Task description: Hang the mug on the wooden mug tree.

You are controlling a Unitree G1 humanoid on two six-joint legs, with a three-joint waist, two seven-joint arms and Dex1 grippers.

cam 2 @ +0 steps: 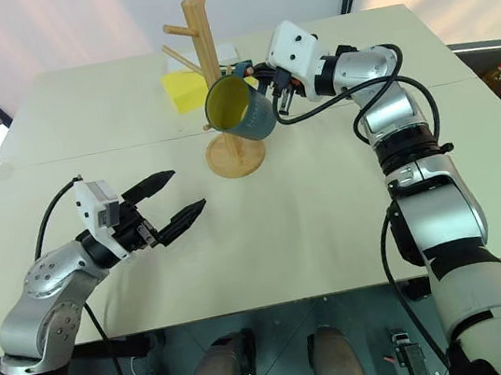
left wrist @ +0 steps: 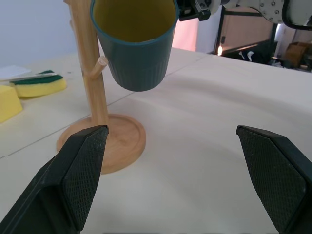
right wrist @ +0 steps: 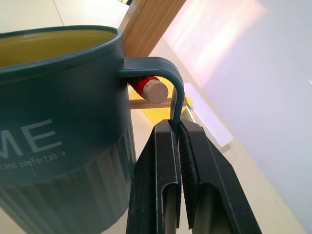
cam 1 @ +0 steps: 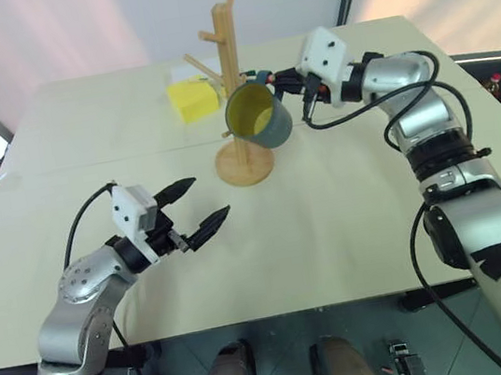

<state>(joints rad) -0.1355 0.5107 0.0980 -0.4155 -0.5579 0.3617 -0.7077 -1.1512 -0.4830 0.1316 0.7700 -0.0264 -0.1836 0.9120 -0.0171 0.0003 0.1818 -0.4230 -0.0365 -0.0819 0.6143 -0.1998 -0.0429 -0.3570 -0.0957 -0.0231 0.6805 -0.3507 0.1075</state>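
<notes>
Teal outside and yellow within, the mug (cam 1: 259, 115) hangs tilted in the head views, right against the pole of the wooden mug tree (cam 1: 234, 86), above its round base on the pale table (cam 1: 330, 213). The right gripper (cam 1: 284, 82) reaches in from the side and holds it up. A yellow sponge (cam 1: 192, 99) lies behind the tree. The left gripper (cam 1: 198, 205) hovers low over the table, well apart from the tree, jaws spread wide and empty.

From the left wrist, the mug is seen clear of the base, beside a lower peg.

From the right wrist, the jaws are pinched shut on the thin loop of the handle (right wrist: 168, 80), and a red-banded peg (right wrist: 152, 89) already pokes through that loop.

I judge the hanging step nearly done: next, lower the mug until the handle rests on the peg, then open the jaws and back straight out without nudging it.
</notes>
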